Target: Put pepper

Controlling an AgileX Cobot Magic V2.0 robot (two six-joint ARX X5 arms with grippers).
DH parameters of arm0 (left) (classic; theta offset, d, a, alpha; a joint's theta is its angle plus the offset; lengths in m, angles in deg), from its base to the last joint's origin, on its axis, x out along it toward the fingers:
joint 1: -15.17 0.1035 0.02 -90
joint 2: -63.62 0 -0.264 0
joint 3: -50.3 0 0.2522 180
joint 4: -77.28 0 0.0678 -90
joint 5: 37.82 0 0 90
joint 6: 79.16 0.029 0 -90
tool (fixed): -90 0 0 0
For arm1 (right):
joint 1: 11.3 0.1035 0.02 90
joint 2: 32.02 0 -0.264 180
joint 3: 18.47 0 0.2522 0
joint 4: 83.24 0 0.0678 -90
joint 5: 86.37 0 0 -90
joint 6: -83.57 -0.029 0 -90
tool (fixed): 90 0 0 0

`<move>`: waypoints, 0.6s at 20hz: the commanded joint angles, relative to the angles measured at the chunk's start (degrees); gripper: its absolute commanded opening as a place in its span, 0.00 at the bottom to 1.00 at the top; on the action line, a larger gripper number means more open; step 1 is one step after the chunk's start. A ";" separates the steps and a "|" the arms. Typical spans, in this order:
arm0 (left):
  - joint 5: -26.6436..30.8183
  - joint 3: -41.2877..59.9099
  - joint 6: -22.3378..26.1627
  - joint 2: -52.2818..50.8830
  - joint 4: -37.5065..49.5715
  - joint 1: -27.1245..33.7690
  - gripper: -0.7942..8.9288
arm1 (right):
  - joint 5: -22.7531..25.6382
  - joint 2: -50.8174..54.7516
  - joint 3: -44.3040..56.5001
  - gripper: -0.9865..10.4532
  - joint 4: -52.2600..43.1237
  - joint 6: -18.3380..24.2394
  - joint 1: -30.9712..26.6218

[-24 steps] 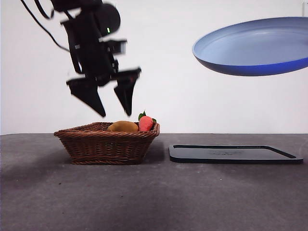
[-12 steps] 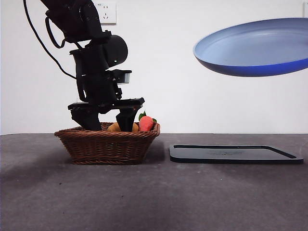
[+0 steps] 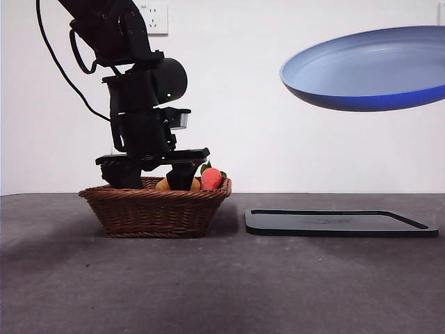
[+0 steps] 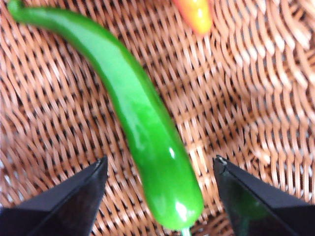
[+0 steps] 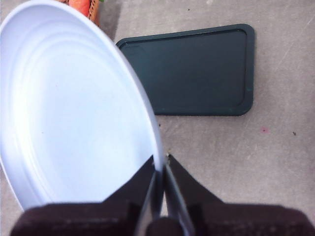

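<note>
We see the pepper (image 4: 142, 123) lying on the woven floor of the wicker basket (image 3: 154, 206): glossy bright green, smooth, long and gently curved, thicker at its rounded end. The left gripper (image 4: 160, 169) is down in the basket with its jaws spread wide, one on each side of the pepper, seemingly not touching it, though the close view is blurred. The right gripper (image 5: 161, 169) is clamped on the rim of the blue plate (image 3: 368, 68), held high above the dark tray (image 3: 339, 223).

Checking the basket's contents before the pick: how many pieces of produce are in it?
3 visible: the green pepper on the basket floor between the left gripper's open jaws, the yellow-orange fruit, and the red-orange fruit. Others may be hidden.
</note>
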 commanded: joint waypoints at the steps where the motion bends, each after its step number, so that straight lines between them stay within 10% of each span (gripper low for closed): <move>1: -0.11 -1.29 -0.39 1.44 0.04 -0.63 0.30 | -0.24 -0.28 -0.85 0.09 -0.74 0.09 -0.02; 12: 0.11 -1.31 -0.37 -1.27 -3.19 -0.31 0.21 | -0.22 -0.63 -0.85 0.09 -0.83 0.07 -0.02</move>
